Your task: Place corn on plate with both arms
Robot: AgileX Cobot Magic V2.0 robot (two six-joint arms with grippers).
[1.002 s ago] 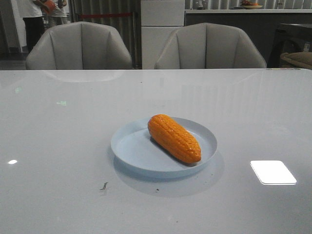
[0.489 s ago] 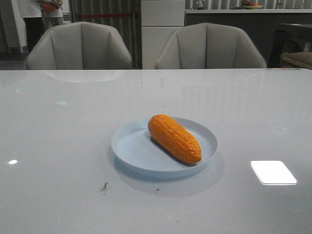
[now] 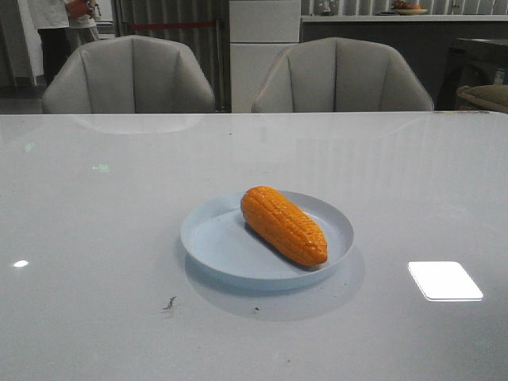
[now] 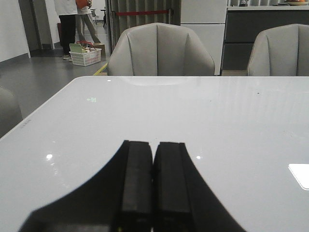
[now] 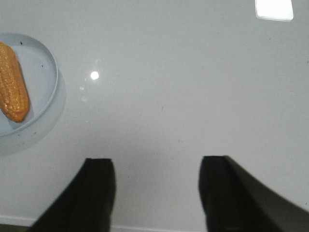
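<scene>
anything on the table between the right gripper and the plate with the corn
Nothing: in the right wrist view only bare white table lies between the open right gripper and the plate holding the corn.

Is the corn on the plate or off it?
On it: the corn lies on its side inside the plate, diagonally, within the rim.

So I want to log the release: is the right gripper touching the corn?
Apart. In the right wrist view the right gripper is open over bare table, while the corn lies on the plate, well clear.
</scene>
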